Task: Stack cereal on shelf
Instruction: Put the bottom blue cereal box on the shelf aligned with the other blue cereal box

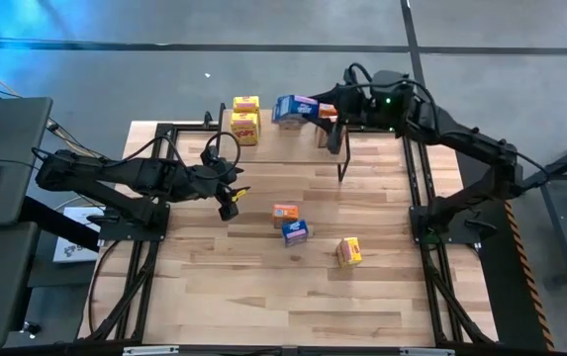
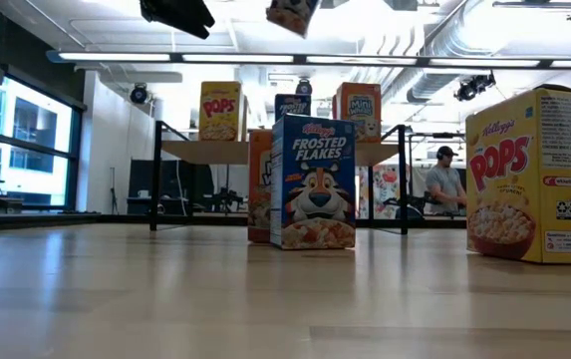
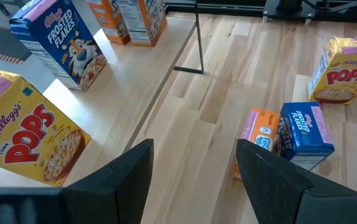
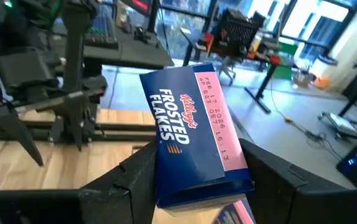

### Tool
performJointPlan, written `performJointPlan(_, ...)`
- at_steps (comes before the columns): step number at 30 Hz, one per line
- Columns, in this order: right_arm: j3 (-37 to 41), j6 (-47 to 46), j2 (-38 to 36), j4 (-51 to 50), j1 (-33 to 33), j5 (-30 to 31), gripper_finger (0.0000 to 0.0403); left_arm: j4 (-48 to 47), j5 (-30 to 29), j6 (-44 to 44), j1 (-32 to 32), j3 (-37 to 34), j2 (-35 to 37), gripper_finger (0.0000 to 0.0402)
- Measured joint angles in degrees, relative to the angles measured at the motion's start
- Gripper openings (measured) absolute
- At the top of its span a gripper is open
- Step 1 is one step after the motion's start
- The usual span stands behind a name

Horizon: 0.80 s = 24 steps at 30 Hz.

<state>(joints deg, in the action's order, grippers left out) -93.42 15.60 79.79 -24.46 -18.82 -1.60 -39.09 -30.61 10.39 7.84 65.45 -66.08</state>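
My right gripper (image 4: 198,158) is shut on a blue Frosted Flakes box (image 4: 187,134), high over the shelf (image 1: 362,148) at the table's far edge. It shows at the top of the low view as the held box (image 2: 292,12). On the shelf stand two yellow boxes (image 1: 245,117), a blue box (image 3: 60,40) and orange boxes (image 3: 128,18). An orange box (image 1: 285,212), a blue box (image 1: 296,232) and a yellow box (image 1: 349,251) stand on the tabletop. My left gripper (image 1: 230,203) hangs open above the table, left of these three. My right gripper pinches the blue box between its two fingers, one finger (image 4: 134,180) on each side, at the box's end nearer the wrist (image 4: 190,190). It comes roughly level from the table's right side. The box is lifted clear, its printed narrow face turned toward the wrist.
The shelf's thin black legs (image 1: 341,158) stand near the table's middle far part. Black frame rails (image 1: 417,188) run along the table's left and right sides. Bare wood lies toward the near edge (image 1: 263,297). A person (image 2: 447,184) stands in the room beyond.
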Motion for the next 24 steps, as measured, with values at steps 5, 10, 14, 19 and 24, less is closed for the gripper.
performJointPlan(5, -3.52, 0.22, 2.39, -3.65, -2.12, -3.1, 0.019, -0.01, 0.0, 0.0, 0.0, 0.0, 0.0, 0.0221)
performJointPlan(10, -5.54, 0.56, 6.15, -7.35, -4.01, -5.56, 0.019, -0.02, 0.0, 0.02, 0.0, 0.0, 0.0, 0.0221)
performJointPlan(14, -6.38, 1.4, 9.18, -9.28, -4.93, -5.74, 0.019, -0.04, -0.71, 0.46, 0.0, 0.0, 0.0, 0.0221)
performJointPlan(19, -7.49, 1.42, 12.57, -10.51, -5.97, -5.84, 0.019, 0.0, -6.92, 1.51, -1.09, 0.0, 0.0, 0.0221)
performJointPlan(24, -7.56, 2.43, 14.77, -10.65, -7.25, -8.35, 0.019, -0.03, -7.26, 1.46, -4.52, 0.0, 0.0, 0.0221)
